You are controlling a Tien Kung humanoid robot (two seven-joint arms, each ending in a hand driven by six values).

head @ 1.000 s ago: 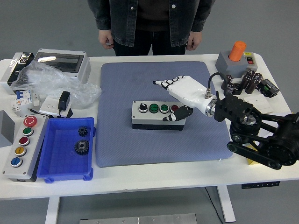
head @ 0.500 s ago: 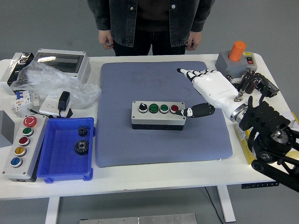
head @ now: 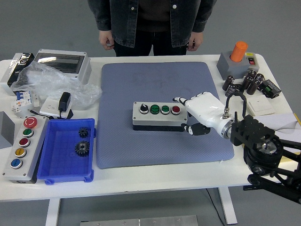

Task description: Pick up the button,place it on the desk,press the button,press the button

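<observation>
Grey and oblong, the button box [head: 159,116] lies near the middle of a blue-grey mat [head: 155,84] on the white surface [head: 141,181], its top carrying a row of four buttons: a black-and-white selector [head: 143,108], two green ones, and a red button [head: 176,109] at its right end. The right hand [head: 203,112], white with dark fingertips, sits just to the right of the box, fingers loosely spread and holding nothing; one fingertip [head: 178,99] reaches toward the box's upper right corner, close to the red button, though contact cannot be made out, and the dark thumb [head: 197,130] hangs low beside the box's right end. Its black arm comes in from the lower right. Left of the mat, a blue tray [head: 49,169] holds two black gears [head: 82,148], and a second grey control box [head: 21,149] with coloured buttons lies at the left edge. Behind the mat on the right stands a grey block with an orange knob [head: 239,51]. A person in a dark jacket [head: 150,19] stands at the far side, hands at their sides.
</observation>
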